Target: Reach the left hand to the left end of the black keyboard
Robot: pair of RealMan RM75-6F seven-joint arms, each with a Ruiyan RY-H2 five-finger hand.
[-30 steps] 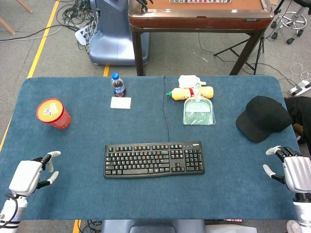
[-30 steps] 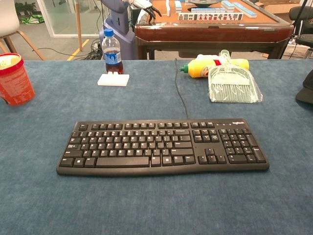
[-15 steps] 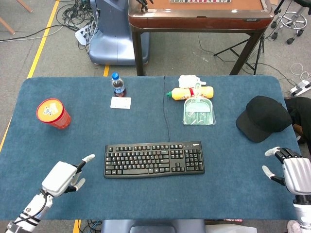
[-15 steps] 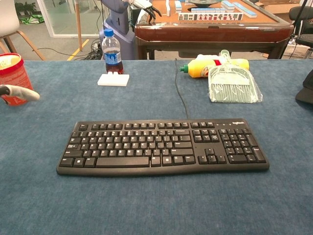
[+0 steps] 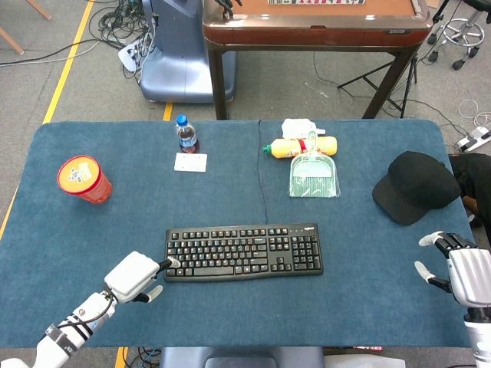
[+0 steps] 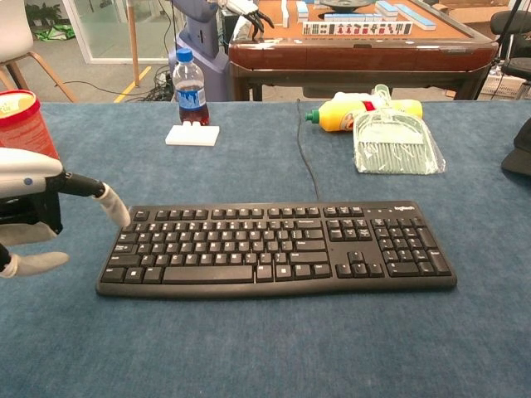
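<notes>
The black keyboard (image 5: 243,251) (image 6: 278,247) lies in the middle of the blue table, its cable running to the far edge. My left hand (image 5: 136,277) (image 6: 33,207) sits right beside the keyboard's left end, fingers spread and holding nothing; one fingertip (image 5: 173,263) (image 6: 117,211) reaches the keyboard's left edge. My right hand (image 5: 459,271) rests open near the table's right edge, far from the keyboard; the chest view does not show it.
A red cup (image 5: 83,179) (image 6: 22,131) stands at the left. A cola bottle (image 5: 186,134) and a white card (image 5: 190,162) are behind the keyboard. A yellow bottle (image 5: 298,146), green dustpan (image 5: 314,175) and black cap (image 5: 416,185) lie to the right.
My left hand has moved right from the table's left front corner to the keyboard's left end. The right hand has stayed put.
</notes>
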